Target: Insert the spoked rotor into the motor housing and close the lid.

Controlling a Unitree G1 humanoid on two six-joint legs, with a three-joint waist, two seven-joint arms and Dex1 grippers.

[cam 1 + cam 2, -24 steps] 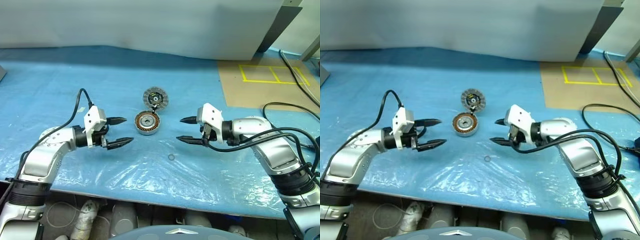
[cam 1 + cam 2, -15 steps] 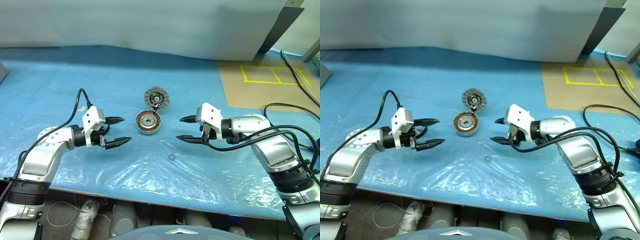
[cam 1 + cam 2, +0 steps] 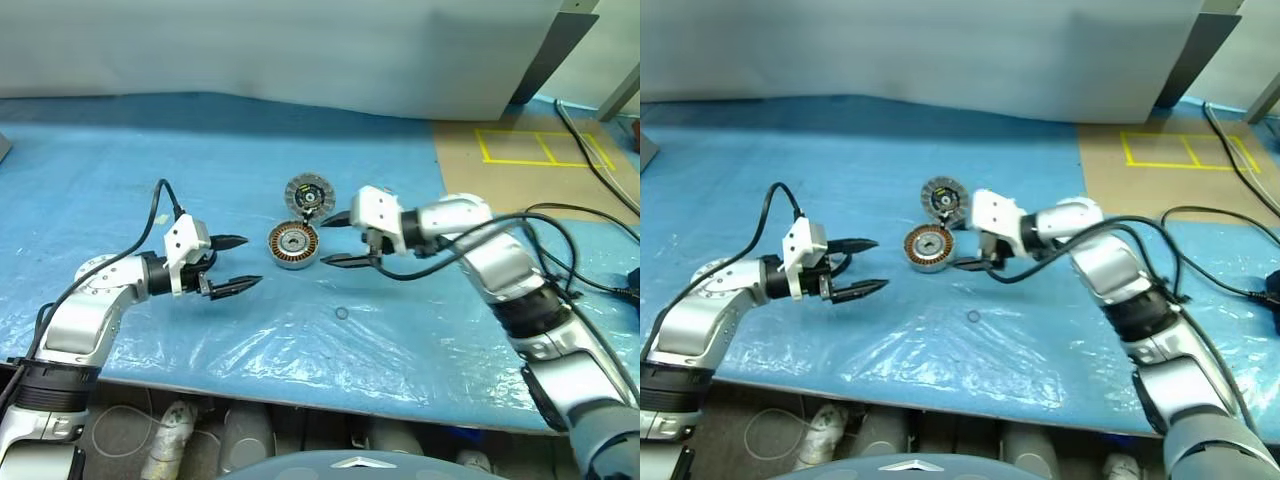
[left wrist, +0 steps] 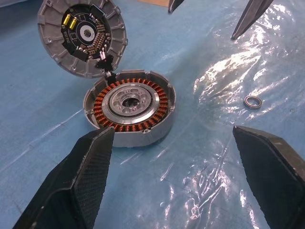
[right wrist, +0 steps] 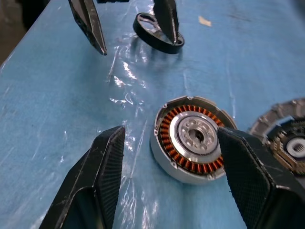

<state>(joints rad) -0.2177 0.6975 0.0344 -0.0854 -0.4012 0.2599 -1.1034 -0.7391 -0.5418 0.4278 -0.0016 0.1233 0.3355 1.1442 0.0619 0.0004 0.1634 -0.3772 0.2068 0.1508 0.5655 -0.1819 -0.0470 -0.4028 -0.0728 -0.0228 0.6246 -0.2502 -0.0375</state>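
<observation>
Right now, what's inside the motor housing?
The motor housing lies open: a ring of copper windings around a grey hub with a centre hole, no rotor in it. Its lid sits beside it. What's under the housing is hidden.

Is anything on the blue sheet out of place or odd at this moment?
A small metal ring lies alone on the blue sheet, apart from the motor housing. The housing stands open, windings showing, its lid beside it, inner face up. Nothing looks spilled or damaged.
</observation>
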